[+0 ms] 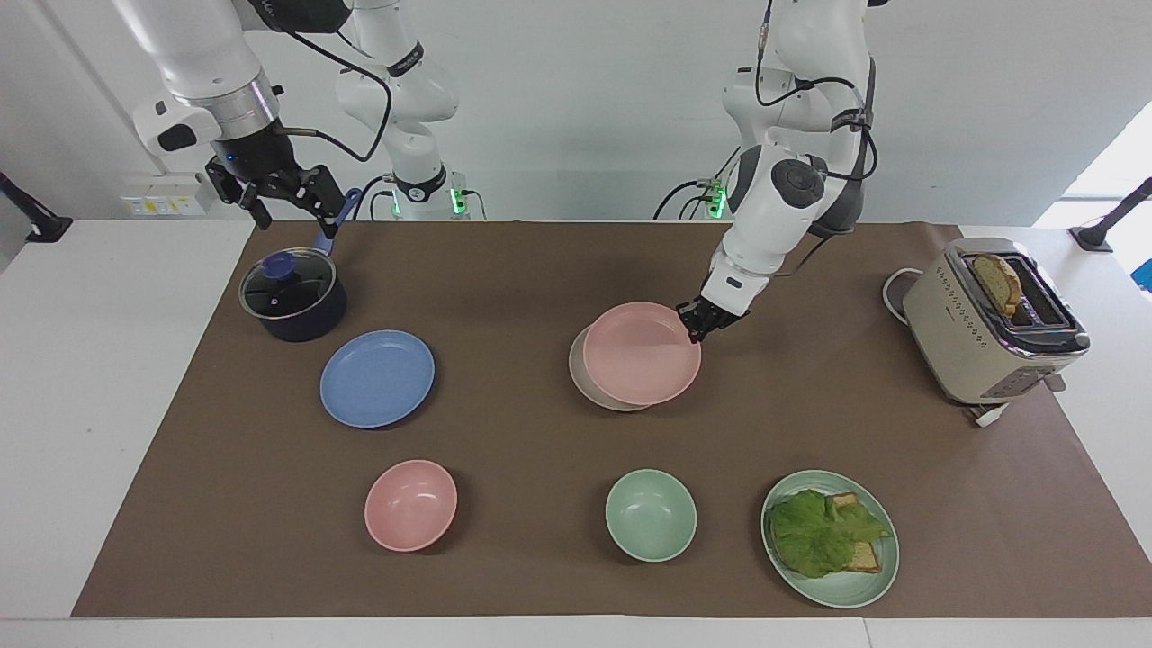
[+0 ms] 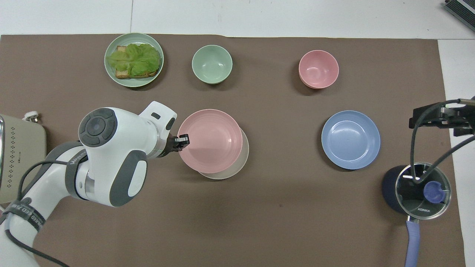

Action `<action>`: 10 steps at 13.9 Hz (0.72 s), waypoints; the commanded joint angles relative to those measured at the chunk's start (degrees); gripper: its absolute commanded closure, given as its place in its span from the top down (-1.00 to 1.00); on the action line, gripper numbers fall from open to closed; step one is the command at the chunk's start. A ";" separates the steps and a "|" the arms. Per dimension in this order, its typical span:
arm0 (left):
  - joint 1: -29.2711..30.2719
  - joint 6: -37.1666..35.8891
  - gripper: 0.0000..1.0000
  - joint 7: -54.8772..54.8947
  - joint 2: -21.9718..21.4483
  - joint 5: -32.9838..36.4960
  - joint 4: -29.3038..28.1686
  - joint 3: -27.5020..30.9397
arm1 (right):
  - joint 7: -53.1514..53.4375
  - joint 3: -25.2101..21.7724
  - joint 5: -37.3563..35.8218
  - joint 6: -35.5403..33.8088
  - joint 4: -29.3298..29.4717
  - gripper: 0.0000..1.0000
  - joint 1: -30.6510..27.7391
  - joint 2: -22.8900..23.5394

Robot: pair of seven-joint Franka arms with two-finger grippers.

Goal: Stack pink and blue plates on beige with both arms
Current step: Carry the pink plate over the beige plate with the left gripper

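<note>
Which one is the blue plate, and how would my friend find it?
Start at the dark saucepan with a glass lid at the right arm's end of the brown mat. Just beside it, slightly farther from the robots, lies the round, shallow periwinkle-blue plate. It is the only blue dish, flat and empty, unlike the smaller, deeper pink bowl nearby.

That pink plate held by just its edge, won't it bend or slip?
Probably not bend: the pink plate keeps its flat round shape though the left gripper pinches only its rim. Likely light, since that small pinch carries it. Its smooth surface might let it slip.
</note>
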 commanded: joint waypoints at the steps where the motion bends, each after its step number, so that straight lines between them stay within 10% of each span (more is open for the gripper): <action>1: -1.57 5.77 -1.00 -0.90 -0.70 0.89 -4.48 1.05 | -1.63 0.22 0.25 0.44 0.01 1.00 -0.76 -0.25; 10: -3.59 7.37 -1.00 -0.82 0.36 1.07 -5.64 1.05 | -1.63 0.22 0.25 0.44 -0.08 1.00 -0.84 -0.25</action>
